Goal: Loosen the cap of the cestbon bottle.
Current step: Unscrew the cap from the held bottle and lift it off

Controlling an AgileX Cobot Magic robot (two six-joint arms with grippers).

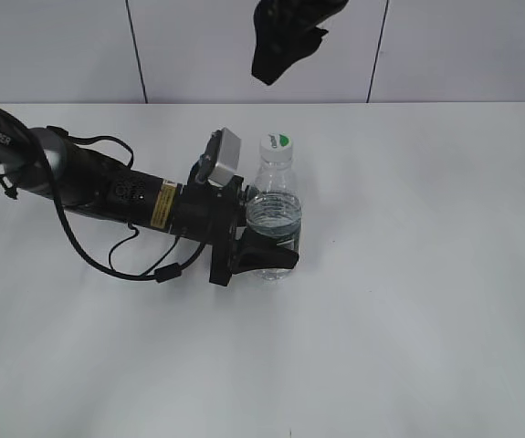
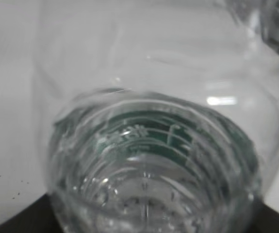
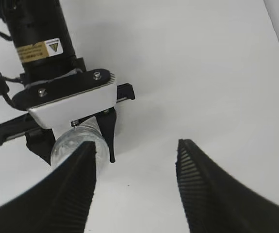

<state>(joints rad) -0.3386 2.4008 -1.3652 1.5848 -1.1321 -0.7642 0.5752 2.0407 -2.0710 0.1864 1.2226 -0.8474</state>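
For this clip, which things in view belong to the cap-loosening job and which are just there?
Part of the job:
- cestbon bottle, upright, clamped around its lower body by the left gripper
- cap, on the bottle
- right gripper, open, above the bottle

Just there:
- white table
- no loose items visible

Setting is reading as a robotics lab or test bench. A bare white table point(image 1: 408, 274) is filling most of the exterior view, and pale wall panels point(image 1: 244, 46) split by dark vertical seams are running behind it. A black robot arm point(image 1: 107, 187) with loose cabling and a yellow warning sticker point(image 1: 162, 203) is lying across the table. No household or shop furnishings are showing; one bottle point(image 1: 273, 214) is standing on the surface.
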